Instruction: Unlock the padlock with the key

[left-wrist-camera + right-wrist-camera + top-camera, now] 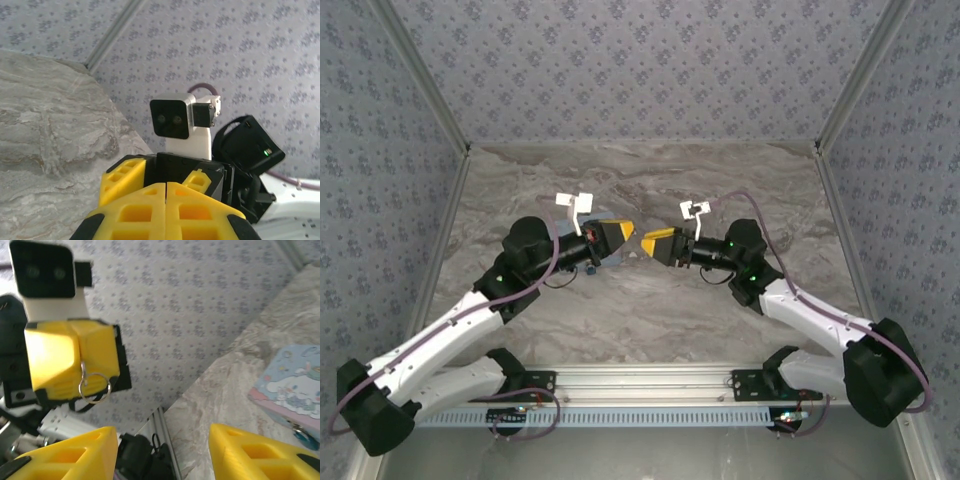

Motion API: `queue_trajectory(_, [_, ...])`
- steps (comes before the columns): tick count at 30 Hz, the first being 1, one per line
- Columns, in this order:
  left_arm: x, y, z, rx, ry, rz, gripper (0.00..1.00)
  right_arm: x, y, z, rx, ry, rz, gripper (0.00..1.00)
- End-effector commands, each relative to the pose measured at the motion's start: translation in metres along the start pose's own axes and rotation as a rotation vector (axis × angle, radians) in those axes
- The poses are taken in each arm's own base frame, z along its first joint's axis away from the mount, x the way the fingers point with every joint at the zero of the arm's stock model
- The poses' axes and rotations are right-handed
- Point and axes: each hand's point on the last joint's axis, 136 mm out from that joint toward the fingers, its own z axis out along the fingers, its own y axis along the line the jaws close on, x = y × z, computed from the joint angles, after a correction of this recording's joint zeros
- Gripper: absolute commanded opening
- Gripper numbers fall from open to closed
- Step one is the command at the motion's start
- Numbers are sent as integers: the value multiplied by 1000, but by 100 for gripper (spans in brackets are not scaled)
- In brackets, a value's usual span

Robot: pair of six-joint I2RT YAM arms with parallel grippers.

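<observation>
The table [640,320] is grey and brown with wavy lines like stone; the walls [640,60] around it are pale purple-grey with lots of little flower marks; a shiny silver strip [115,32] runs up where two walls meet; a long silver rail [650,385] lies along the near edge of the table; a pale blue tin [292,390] with a white cartoon animal and a pink edge sits flat on the table.

No lettering reads anywhere; the tin [292,385] seems to carry only cartoon figures.
</observation>
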Motion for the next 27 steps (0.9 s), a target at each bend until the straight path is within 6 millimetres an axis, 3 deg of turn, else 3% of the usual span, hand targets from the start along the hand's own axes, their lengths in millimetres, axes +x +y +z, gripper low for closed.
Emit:
queue_trajectory(1, [6,-18,-2,51,89,91,0,-11,43,-3,-132,24,-177,54])
queue_trajectory(15, [10,-20,1,54,132,112,0,-15,55,5,-149,61,-204,47])
queue_trajectory(27, [10,-17,2,46,132,108,0,-11,47,14,-135,91,-173,36])
